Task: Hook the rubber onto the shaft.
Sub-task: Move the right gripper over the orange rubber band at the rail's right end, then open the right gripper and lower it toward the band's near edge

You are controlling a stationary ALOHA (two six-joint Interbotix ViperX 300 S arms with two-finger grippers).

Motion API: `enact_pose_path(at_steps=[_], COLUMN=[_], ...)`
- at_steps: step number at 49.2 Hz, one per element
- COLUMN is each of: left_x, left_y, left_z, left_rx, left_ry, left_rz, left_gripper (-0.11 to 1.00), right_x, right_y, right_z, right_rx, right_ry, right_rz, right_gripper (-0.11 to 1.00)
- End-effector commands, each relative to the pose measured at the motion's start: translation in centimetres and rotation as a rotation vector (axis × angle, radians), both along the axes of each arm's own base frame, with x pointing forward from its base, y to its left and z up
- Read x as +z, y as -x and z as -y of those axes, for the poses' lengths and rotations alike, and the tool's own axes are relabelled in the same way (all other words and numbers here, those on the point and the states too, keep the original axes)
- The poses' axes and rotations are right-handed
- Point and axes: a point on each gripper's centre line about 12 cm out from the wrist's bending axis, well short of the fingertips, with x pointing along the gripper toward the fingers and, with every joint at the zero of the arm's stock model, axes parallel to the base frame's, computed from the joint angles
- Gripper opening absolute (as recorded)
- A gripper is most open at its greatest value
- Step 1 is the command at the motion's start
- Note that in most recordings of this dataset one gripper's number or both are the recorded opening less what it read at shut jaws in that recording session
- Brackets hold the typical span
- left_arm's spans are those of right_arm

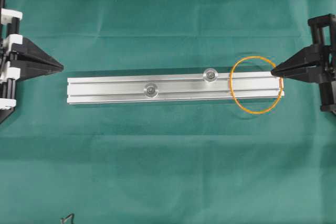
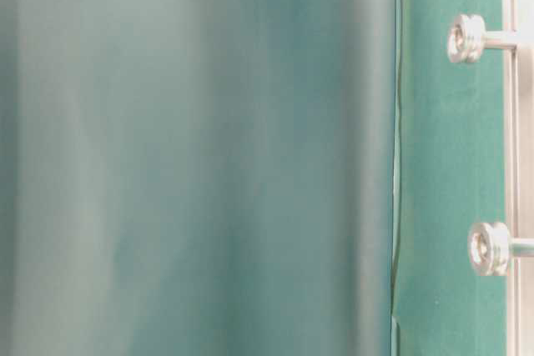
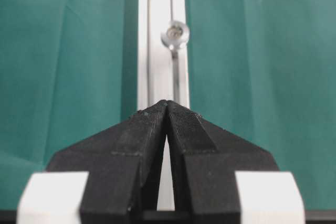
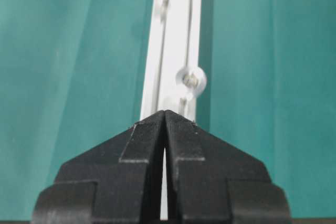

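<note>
Rubber (image 1: 255,84) lies loose around the rail's (image 1: 110,88) right end, not yet on either shaft (image 1: 210,74); hooking remains. Left gripper (image 1: 61,67) and right gripper (image 1: 273,71) both pressed together, holding nothing

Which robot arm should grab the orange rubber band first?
Probably the right. Its tool sits right at the rubber band lying over the rail's right end, while the left tool is beyond the far end.
</note>
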Motion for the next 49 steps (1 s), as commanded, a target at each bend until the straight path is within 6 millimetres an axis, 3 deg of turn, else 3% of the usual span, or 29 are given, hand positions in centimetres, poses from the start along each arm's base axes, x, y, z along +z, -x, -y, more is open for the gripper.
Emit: enact_pose_path(at_steps=[1,25,49], left_x=[1.0,1.0,1.0], left_y=[-0.5,-0.6,-0.6], left_z=[-0.1,-0.1,-0.1], left_rx=[0.001,0.002,0.002], left_ry=[-0.003,-0.003,-0.003], left_rz=[0.018,0.011,0.005], left_gripper=[0.0,0.0,0.0], right_x=[1.1,1.0,-0.4], right_y=[-0.5,-0.4,1.4], right_z=[0.1,0.1,0.1], right_rx=[-0.004,-0.007,-0.017], right_ry=[-0.001,-0.002,-0.011], right_rz=[0.018,-0.005,-0.445], right_gripper=[0.03,0.03,0.03])
